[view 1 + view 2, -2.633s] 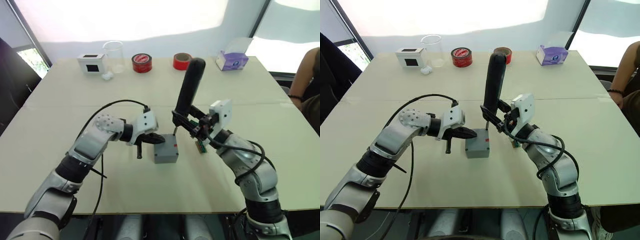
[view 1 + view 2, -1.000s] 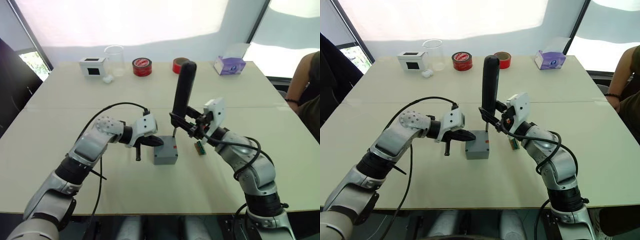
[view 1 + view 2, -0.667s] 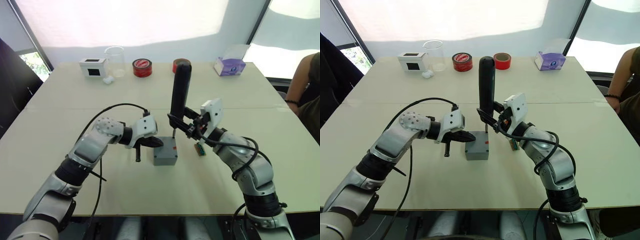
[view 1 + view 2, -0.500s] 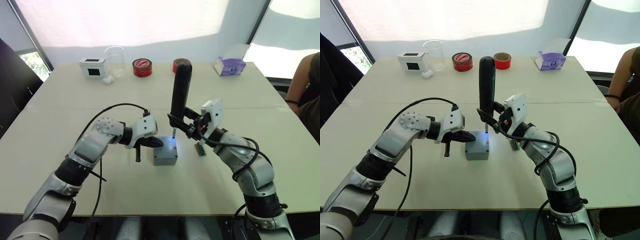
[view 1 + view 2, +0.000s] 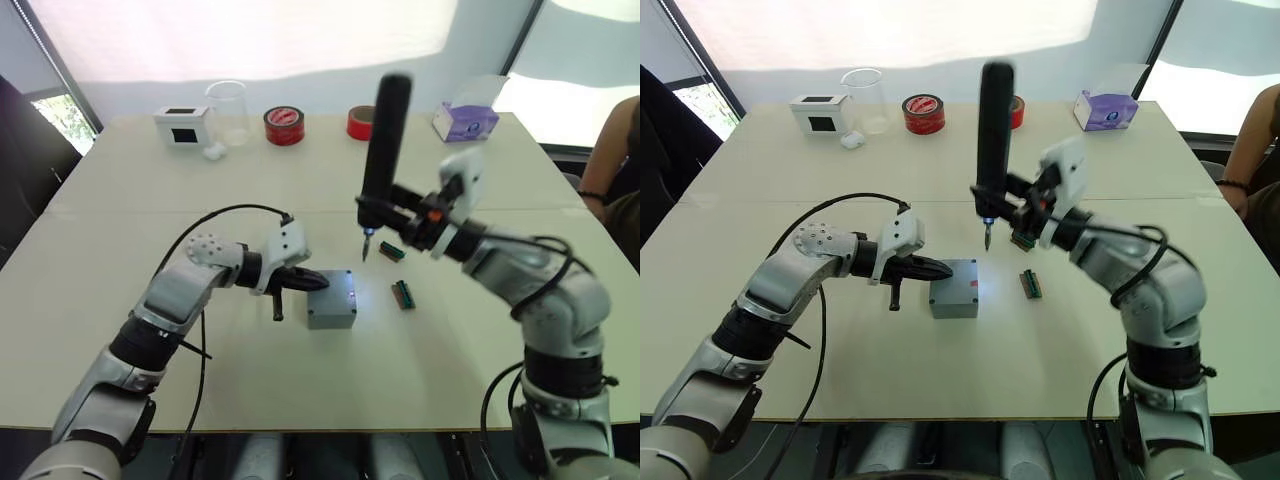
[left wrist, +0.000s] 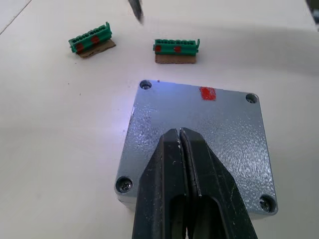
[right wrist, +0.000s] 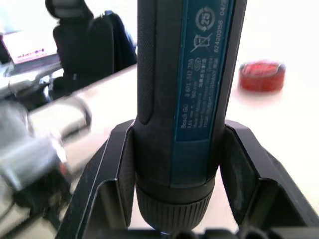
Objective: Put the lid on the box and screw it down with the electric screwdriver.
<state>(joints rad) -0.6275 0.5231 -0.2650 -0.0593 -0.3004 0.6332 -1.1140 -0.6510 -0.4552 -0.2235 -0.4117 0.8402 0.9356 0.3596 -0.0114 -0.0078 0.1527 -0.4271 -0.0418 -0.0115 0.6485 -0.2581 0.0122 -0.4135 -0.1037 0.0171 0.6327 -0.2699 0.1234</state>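
The grey box (image 5: 331, 312) stands mid-table with the lid (image 6: 199, 124) on top, a screw head in each corner and a red mark near its right edge. My left gripper (image 6: 179, 132) is shut, its tips resting on the lid's middle (image 5: 318, 281). My right gripper (image 7: 177, 164) is shut on the electric screwdriver (image 5: 385, 150), holding it upright above the table. The bit (image 5: 366, 248) hangs in the air just behind the box's far right corner, clear of the lid. A bluish glow falls on one lid edge.
Two green connector blocks (image 5: 403, 294) (image 5: 391, 252) lie right of the box. Along the far edge stand a white box (image 5: 182, 127), a clear beaker (image 5: 227, 113), two red tape rolls (image 5: 284, 126) (image 5: 362, 122) and a purple tissue box (image 5: 464, 122). A person's arm (image 5: 612, 160) is at right.
My right arm has lifted the screwdriver up and to the right, taking the bit off the lid's corner. The left gripper has stayed on the lid.
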